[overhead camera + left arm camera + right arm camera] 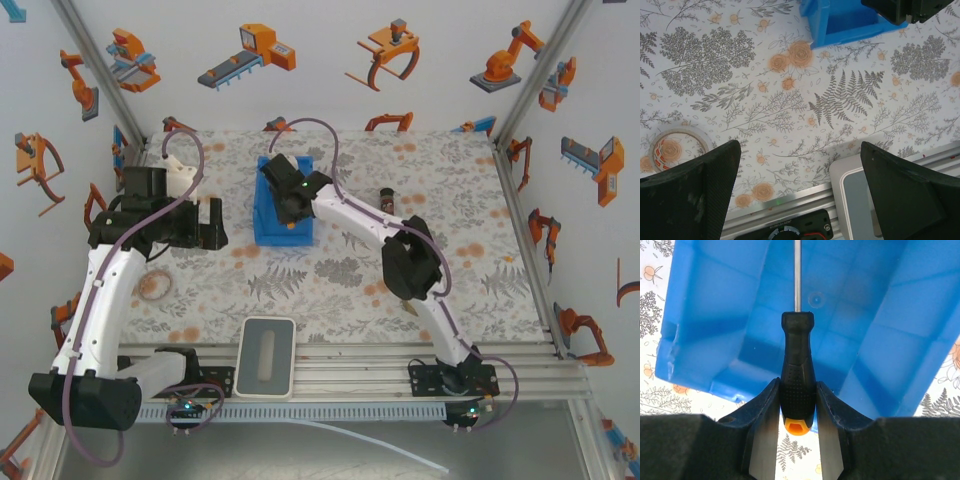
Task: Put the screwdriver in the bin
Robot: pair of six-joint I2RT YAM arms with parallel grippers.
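Floral tabletop [850, 115], busy print. Near left, my left pincer [800, 167] gapes wide, empty. Farther, my right pincer [798, 390] pinches the screwdriver [797, 355] by its knurled black handle, over the bin [880, 340]. Likely light, stiff; handle grips best.

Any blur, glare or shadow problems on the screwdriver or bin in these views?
Right wrist: sharp and evenly lit; screwdriver crisp in the right gripper, soft shadows inside the bin. Left wrist: tablecloth sharp, left gripper dark and featureless. Top external: even light, slightly soft; the right arm hides most of the screwdriver.
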